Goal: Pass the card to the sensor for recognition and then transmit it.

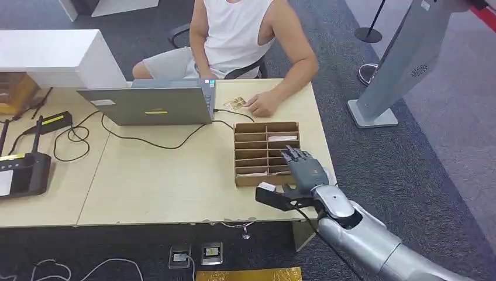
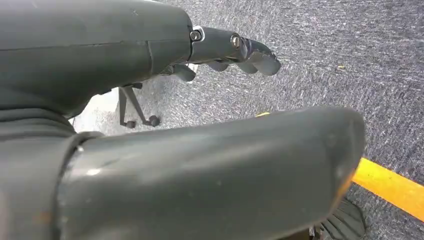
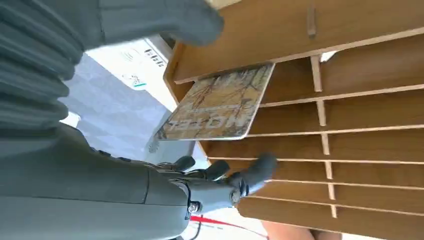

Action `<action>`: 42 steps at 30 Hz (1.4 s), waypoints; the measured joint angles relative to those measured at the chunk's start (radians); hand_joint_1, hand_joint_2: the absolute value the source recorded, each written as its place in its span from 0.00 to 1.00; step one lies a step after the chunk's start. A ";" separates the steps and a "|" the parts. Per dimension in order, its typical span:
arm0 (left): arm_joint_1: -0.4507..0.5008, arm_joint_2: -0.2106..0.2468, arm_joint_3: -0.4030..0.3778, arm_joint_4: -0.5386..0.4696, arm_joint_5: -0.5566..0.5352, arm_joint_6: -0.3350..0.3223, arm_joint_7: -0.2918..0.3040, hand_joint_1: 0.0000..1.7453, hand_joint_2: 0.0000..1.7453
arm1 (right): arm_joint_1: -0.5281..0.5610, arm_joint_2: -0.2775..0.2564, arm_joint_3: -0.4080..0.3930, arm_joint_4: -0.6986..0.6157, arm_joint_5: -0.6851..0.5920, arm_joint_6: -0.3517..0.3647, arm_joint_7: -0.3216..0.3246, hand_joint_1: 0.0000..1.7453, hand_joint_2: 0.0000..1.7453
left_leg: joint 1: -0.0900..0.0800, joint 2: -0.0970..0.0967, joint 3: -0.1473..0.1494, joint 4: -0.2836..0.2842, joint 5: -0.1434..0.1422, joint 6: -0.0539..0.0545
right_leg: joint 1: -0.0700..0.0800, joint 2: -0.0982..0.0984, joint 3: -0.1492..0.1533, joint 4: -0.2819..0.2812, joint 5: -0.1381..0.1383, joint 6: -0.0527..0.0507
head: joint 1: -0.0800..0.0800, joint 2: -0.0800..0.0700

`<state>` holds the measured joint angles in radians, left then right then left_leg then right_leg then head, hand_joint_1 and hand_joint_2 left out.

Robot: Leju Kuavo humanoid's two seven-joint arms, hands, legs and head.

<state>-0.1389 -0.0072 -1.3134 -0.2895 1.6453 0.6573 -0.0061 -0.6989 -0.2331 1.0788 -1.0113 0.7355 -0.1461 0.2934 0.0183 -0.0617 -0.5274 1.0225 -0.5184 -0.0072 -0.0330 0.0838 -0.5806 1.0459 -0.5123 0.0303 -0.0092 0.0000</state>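
Grey carpet [image 1: 409, 158] all round; light wood desk [image 1: 175, 175] in front of robot. On desk: grey laptop [image 1: 149, 102] at the far side w/ black cable [image 1: 146, 140] trailing from it, black router-type box [image 1: 23, 172] w/ antennas near the desk's L edge, small black unit w/ yellow label [image 1: 52, 122] beyond it. Person in white sleeveless top [image 1: 234, 29] seated behind desk, one hand [image 1: 262, 105] resting on desktop just beside a small printed card [image 1: 235, 103].

Wooden slotted organizer [image 1: 267, 152] sits toward the R end of the desk, two columns of compartments; pale cards lie in some slots.

R hand [image 1: 301, 170] over the near R part of the organizer, palm down, fingers [image 3: 260, 167] stretched fwd and apart, holding nothing. Black flat part sticks out at its wrist, desk-edge side.

R wrist view: printed card w/ tan picture [image 3: 217, 107] lies tilted in a slot at the organizer's edge, one end sticking out past the frame. Thumb [image 3: 150, 20] and fingers on either side of it, not touching — gap visible.

L hand [image 2: 225, 50] hangs over carpet, a yellow floor line [image 2: 390, 187] nearby; fingers loosely extended, nothing in them.
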 joint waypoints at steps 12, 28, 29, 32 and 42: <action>0.000 0.000 0.000 0.000 0.000 -0.001 0.000 0.00 0.00 | -0.002 0.000 0.000 0.019 -0.018 -0.007 0.010 1.00 1.00 | 0.000 0.000 0.000 0.000 0.000 0.000 | 0.000 0.000 0.000 0.000 0.000 0.000 | 0.000 0.000; 0.000 0.000 0.000 0.000 0.000 -0.001 0.000 0.00 0.00 | -0.016 0.000 0.001 0.037 -0.020 -0.011 0.010 1.00 1.00 | 0.000 0.000 0.000 0.000 0.000 0.000 | 0.000 0.000 0.000 0.000 0.000 0.000 | 0.000 0.000; 0.000 0.000 0.000 0.000 0.000 -0.001 0.000 0.00 0.00 | -0.019 0.000 0.001 0.037 -0.016 -0.015 0.011 1.00 1.00 | 0.000 0.000 0.000 0.000 0.000 0.000 | 0.000 0.000 0.000 0.000 0.000 0.000 | 0.000 0.000; 0.000 0.000 -0.001 0.000 0.000 -0.001 0.000 0.00 0.00 | -0.030 0.000 0.000 0.035 0.001 -0.036 0.024 1.00 1.00 | 0.000 0.000 0.000 0.000 0.000 0.000 | 0.000 0.000 0.000 0.000 0.000 0.000 | 0.000 0.000; 0.000 0.000 -0.002 0.000 0.000 0.002 0.000 0.00 0.00 | -0.164 -0.004 -0.042 -0.073 0.080 -0.106 0.097 1.00 1.00 | 0.000 0.000 0.000 0.000 0.000 0.000 | 0.000 0.001 0.000 0.000 0.000 0.000 | 0.000 0.000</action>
<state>-0.1394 -0.0069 -1.3149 -0.2895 1.6453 0.6588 -0.0061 -0.8626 -0.2373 1.0368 -1.0846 0.8156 -0.2522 0.3899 0.0183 -0.0613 -0.5270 1.0227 -0.5180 -0.0073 -0.0330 0.0843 -0.5808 1.0461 -0.5118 0.0302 -0.0092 0.0000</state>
